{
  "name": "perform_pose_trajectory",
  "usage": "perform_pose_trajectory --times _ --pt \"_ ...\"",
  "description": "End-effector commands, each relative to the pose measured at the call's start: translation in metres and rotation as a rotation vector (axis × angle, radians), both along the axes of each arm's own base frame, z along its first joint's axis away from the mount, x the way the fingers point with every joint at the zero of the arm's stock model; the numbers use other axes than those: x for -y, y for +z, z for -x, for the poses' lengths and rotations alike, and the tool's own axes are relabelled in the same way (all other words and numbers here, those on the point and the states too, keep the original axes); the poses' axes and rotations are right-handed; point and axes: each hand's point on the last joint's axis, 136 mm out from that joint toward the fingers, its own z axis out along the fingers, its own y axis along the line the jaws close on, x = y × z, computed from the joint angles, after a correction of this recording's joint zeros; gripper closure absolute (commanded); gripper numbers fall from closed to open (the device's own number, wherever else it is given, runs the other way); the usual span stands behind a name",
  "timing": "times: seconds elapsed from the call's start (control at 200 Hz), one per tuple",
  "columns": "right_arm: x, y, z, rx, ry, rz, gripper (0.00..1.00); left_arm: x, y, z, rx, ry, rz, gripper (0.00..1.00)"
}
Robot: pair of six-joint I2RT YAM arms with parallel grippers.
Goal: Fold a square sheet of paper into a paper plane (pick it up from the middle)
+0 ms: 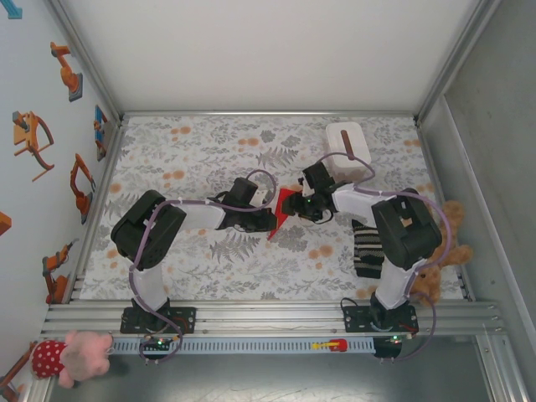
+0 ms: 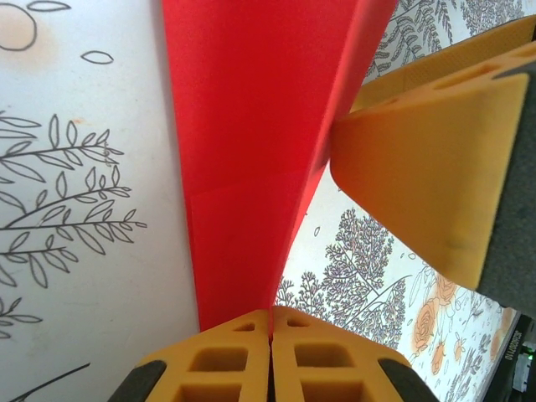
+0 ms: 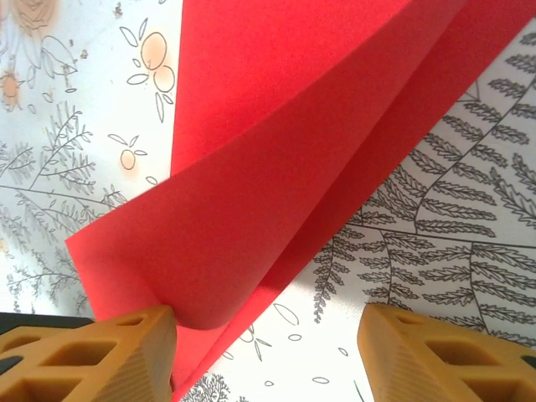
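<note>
One square sheet of paper [image 1: 287,209], red and folded, is seen mid-table between two grippers. One white box [image 1: 346,149] is noted behind it on the floral table [image 1: 193,151]. The left gripper [image 2: 270,322] is closed, its pads pressed together with the sheet's narrow end pinched in the seam. The right gripper [image 3: 268,335] is spread apart. The sheet's curled fold is touched by one finger [image 3: 126,352], and the other stands clear of it.

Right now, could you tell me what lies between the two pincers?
The red paper, pinched in the shut left pincer; the top view shows it between them.
</note>
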Motion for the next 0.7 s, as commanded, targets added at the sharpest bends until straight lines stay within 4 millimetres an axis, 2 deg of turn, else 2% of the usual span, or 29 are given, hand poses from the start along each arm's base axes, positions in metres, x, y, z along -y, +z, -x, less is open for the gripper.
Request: perform_pose_trajectory --times 0.0,0.285,0.696 --pt "0.019 -0.029 0.017 -0.048 0.020 0.056 0.39 0.004 -0.006 0.006 -0.016 -0.035 -0.012 0.93" --pt "0.018 -0.029 0.018 -0.037 0.033 0.036 0.39 0.006 -0.006 0.008 -0.017 -0.060 -0.042 0.95" --pt "0.042 -0.060 0.025 -0.106 -0.001 0.197 0.42 0.006 -0.016 0.011 -0.051 -0.070 -0.064 0.96"
